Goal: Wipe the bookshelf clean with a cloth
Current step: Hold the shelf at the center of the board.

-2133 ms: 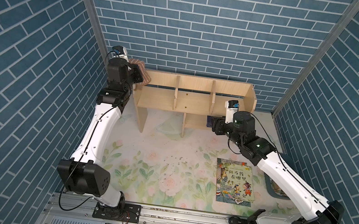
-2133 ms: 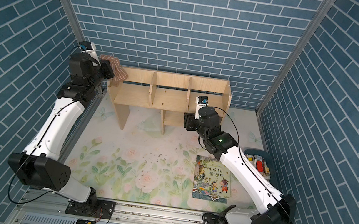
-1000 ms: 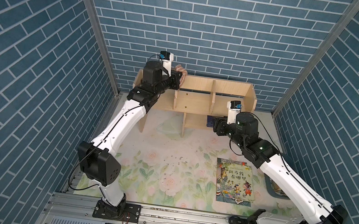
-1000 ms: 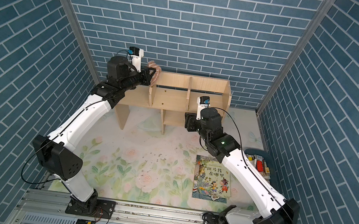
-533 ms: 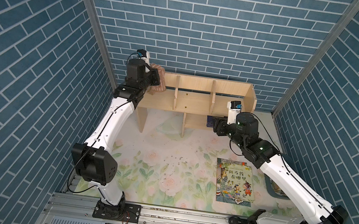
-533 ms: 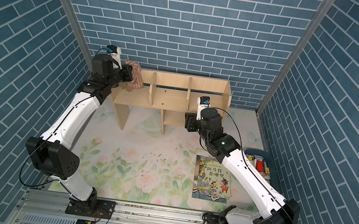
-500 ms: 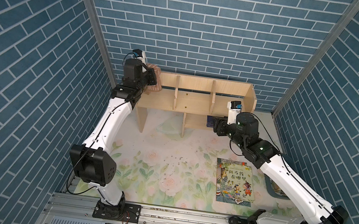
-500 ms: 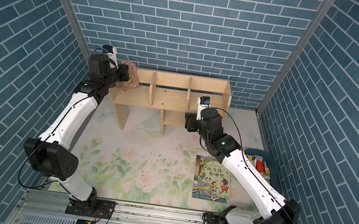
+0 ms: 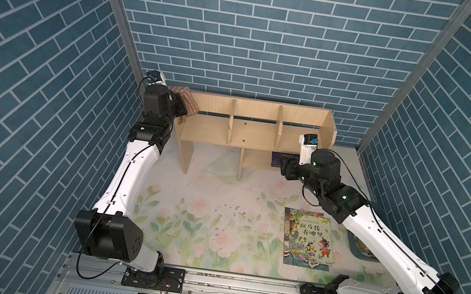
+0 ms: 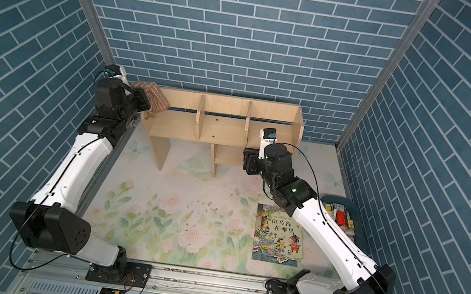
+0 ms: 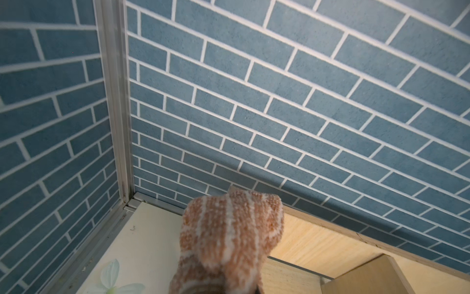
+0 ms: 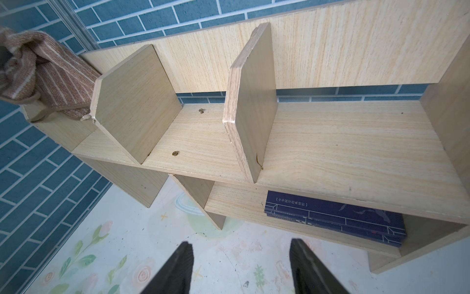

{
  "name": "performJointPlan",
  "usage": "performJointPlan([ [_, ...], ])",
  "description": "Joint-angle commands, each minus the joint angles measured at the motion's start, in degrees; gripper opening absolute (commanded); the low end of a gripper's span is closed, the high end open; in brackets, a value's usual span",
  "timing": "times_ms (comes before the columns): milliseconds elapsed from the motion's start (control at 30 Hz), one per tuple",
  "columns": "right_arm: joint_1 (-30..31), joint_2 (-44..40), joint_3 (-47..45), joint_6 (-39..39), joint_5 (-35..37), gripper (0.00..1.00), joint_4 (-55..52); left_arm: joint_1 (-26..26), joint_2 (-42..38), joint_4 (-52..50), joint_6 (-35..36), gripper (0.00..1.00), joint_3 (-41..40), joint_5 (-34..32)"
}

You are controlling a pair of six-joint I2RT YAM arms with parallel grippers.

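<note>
Pinching the small tan-and-cream striped towel cloth (image 9: 189,102) in the left gripper (image 9: 183,106), jaws clamped together on the bunched fabric. Holding it up at the left end of the pale-wood desktop bookshelf (image 9: 250,131), against the top of the left side panel and over the leftmost upper compartment. Keeping the right gripper (image 12: 241,269) partly spread, nothing between the black fingers (image 12: 178,267), high over the mat just in front of the lower cubby. Dark blue flat book (image 12: 335,219) lying in that cubby. Shelf on a pale floral table mat (image 9: 202,218), backed against the blue brick-pattern wall (image 9: 259,32). Colourful picture book (image 9: 307,239) flat on the mat beside the right arm; dark tray of small items (image 10: 340,218) just beyond, by the right wall. Cloth well apart from the right gripper, at the shelf's opposite end.
</note>
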Motion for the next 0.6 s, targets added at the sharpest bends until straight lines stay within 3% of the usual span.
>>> performJointPlan([
  [0, 0.34, -1.28, -0.57, -0.28, 0.7, 0.64, 0.6, -0.67, 0.68, 2.6, -1.8, 0.0, 1.28, 6.89],
  [233, 0.34, -1.1, -1.02, 0.49, 0.39, 0.64, 1.19, -8.26, 4.88, 2.29, 1.11, 0.0, 8.86, 15.41],
  [400, 0.38, -0.66, -0.64, 0.71, 0.36, 0.64, 1.04, -16.28, 10.49, -2.2, 6.06, 0.0, 17.06, 16.79],
  [567, 0.42, -1.05, -0.96, 0.71, 0.61, 0.64, 0.99, -19.3, 14.13, -4.33, 7.31, 0.0, 20.35, 14.9],
])
